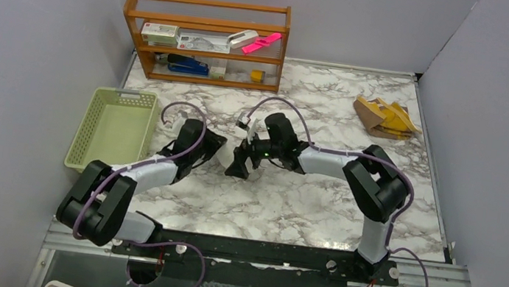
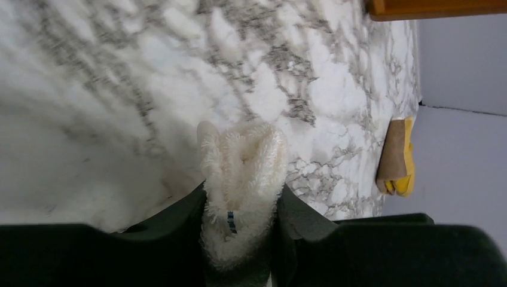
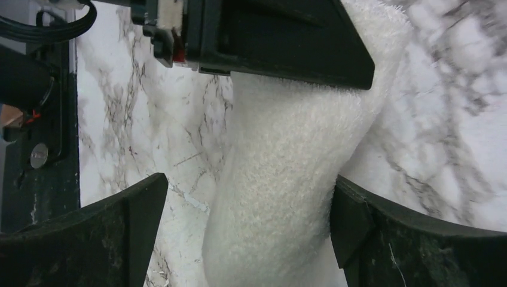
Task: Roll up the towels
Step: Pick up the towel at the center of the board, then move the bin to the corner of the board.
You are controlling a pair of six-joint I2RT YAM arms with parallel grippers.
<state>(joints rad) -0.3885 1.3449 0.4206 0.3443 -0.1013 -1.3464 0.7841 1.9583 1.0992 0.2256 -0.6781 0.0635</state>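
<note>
The left end effector (image 2: 242,200) holds its pinch on the white towel (image 2: 242,158), already rolled up, while the wide-spread right end effector (image 3: 248,197) straddling it moves away.

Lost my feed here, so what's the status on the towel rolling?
Left gripper clamped on white towel. Right gripper open, straddling it. Yellow towel apart, far right corner. Nothing blocking.

Pale green basket (image 1: 128,95) at marble table's (image 1: 303,202) left edge, wooden shelf (image 1: 210,3) at back.
</note>
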